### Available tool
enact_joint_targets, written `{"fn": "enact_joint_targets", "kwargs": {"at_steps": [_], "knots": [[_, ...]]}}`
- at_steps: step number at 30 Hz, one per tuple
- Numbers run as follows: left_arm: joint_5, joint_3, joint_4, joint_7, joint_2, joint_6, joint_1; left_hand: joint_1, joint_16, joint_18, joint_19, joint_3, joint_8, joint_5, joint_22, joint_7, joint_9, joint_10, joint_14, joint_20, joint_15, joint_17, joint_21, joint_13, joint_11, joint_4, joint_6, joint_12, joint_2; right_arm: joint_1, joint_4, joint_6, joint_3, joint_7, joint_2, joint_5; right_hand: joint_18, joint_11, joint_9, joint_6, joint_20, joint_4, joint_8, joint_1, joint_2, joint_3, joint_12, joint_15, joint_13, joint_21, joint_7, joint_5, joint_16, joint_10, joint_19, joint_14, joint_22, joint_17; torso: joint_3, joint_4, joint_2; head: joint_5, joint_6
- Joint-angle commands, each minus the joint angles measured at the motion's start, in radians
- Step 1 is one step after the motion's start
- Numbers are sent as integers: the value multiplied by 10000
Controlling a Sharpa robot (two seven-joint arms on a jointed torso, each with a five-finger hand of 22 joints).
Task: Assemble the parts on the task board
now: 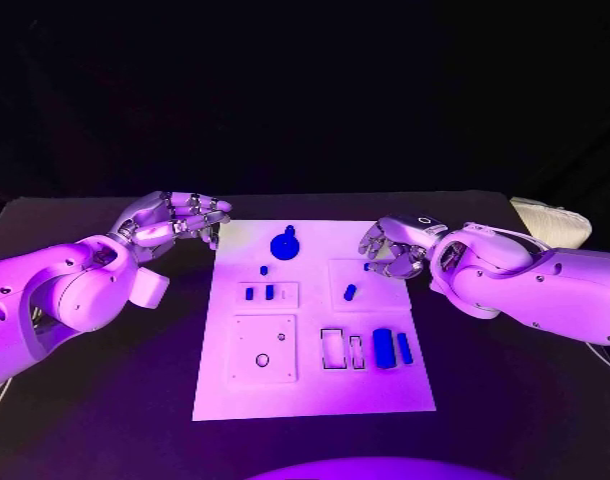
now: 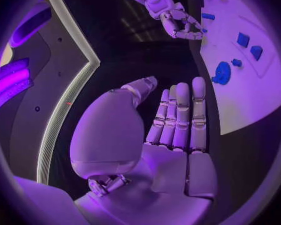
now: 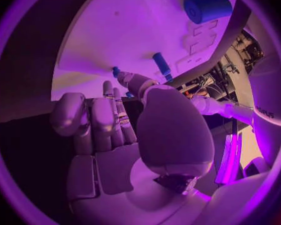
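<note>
The white board (image 1: 312, 330) lay flat in the middle of the black table (image 1: 89, 400). The blue parts were spread over it so each one could be reached from above. A round part (image 1: 285, 244) sat at the far end. A small peg (image 1: 265, 269) lay just near of it. Two little blocks (image 1: 259, 293) sat side by side in a frame on the left. A short slanted peg (image 1: 350, 292) lay on the right side. At the near right, a big block (image 1: 383, 346) and a thin bar (image 1: 405, 347) stood next to two open slots (image 1: 343, 349). Those slots looked ready to take parts.

The left robot hand (image 1: 175, 217) hung over the table just beside the board's far left corner. Its fingers were apart and it held nothing. It seemed to be waiting out of the way.

The right robot hand (image 1: 396, 250) was at the board's right edge, near the slanted peg. Its fingers were bent but held nothing. It was likely there to pick that peg up.

The head view showed the whole board and where both hands were. It did not show the palms well.

The left wrist view showed the left robot hand (image 2: 178, 130) flat, with straight fingers and a bare palm. It also showed the round part (image 2: 222, 73) off to the side, and the other hand (image 2: 181, 25) far across.

The right wrist view showed the right robot hand (image 3: 115, 130) close up, with its fingertips (image 3: 112, 92) near the board's edge. The slanted peg (image 3: 162, 65) lay just past them, not touched. The big block (image 3: 207, 7) was farther on.
</note>
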Motion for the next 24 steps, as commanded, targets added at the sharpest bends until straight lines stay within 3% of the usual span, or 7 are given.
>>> {"fn": "enact_joint_targets", "kwargs": {"at_steps": [1, 10, 24], "knots": [[405, 11, 76, 468, -20, 213, -22, 125, -58, 145, 80, -51, 53, -32, -16, 3, 14, -53, -43, -22, 7, -12, -42, -11, 22, -27, -43, 39, 13, -47, 97, 67, -1, -404, -1, -729, -202, -16, 29, -98, 1, 95, 16, -27, -111, -26, -20, 51, 1, 221, 10, -28, 281, -75, 126, 467, 234, 204, 17, 8, -2, -19, -18], [393, 12, 200, 498, -100, 207, -55, 146, -69, 145, 89, -61, 57, -33, -31, 7, 14, -62, -43, -24, 7, -16, -59, -17, 24, -35, -45, 42, 15, -184, 233, 279, -1, -723, -5, -1080, -269, -7, 111, -33, 22, 182, 95, 60, -78, 20, -16, 51, 1, 686, 25, 66, 822, -123, 225, 470, 729, 542, 20, -7, -9, -81, -22], [370, 12, 281, 483, -121, 201, -82, 162, -93, 142, 110, -94, 31, -35, -65, 43, -1, -80, -37, -24, 16, -24, -97, -34, 43, -29, -111, 49, 18, -289, 95, 56, -1, -928, 116, -1304, -312, -23, 208, 136, 38, 226, 220, 201, 90, 273, 45, 45, 9, 988, 23, -4, 1189, 14, 281, 464, 1059, 752, 23, -1, 2, -95, -65]]}}
